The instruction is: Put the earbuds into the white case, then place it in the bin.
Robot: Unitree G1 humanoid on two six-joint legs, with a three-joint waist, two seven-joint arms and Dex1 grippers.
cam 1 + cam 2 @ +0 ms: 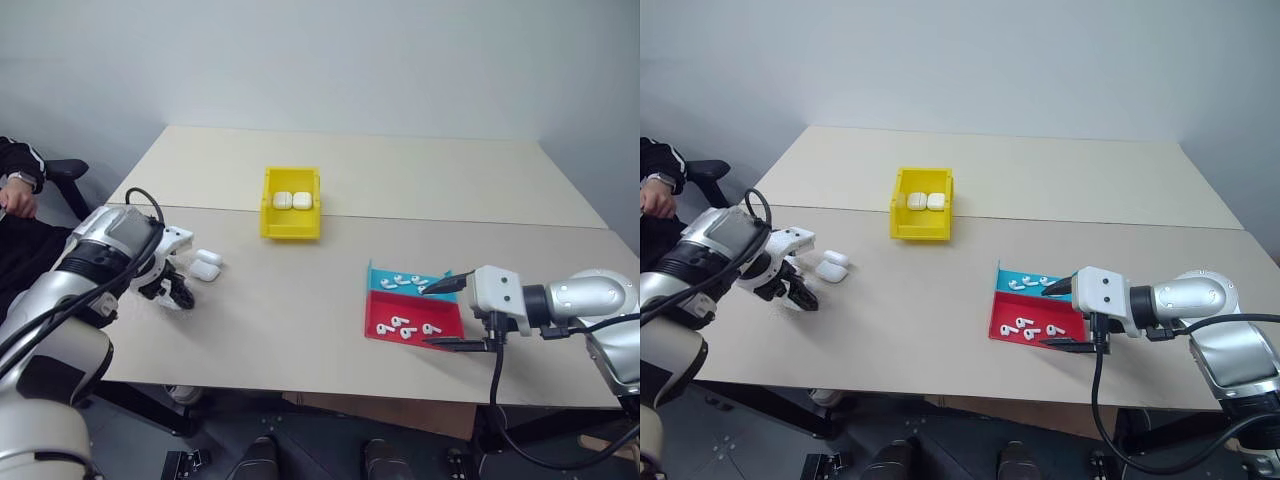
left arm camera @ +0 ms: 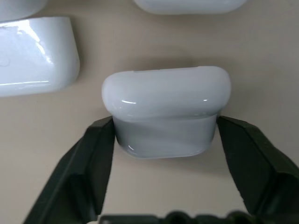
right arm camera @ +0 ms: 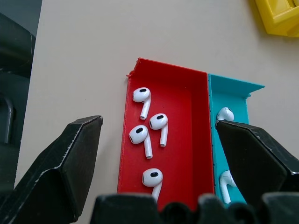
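Beige desk (image 1: 300, 310), left-centre of frame: left tool (image 2: 163, 135) pinching white case (image 2: 166, 112) at sidewalls. Glossy, rigid, light, likely slippery. Right tool (image 3: 154, 154) spread above earbuds (image 3: 148, 133).

place: lab or test room | evidence: two plain beige tables (image 1: 330, 300) pushed together (seam visible), bare grey-white wall (image 1: 350, 60), office chair (image 1: 68, 172) at the edge, seated person's sleeve (image 1: 18, 158)
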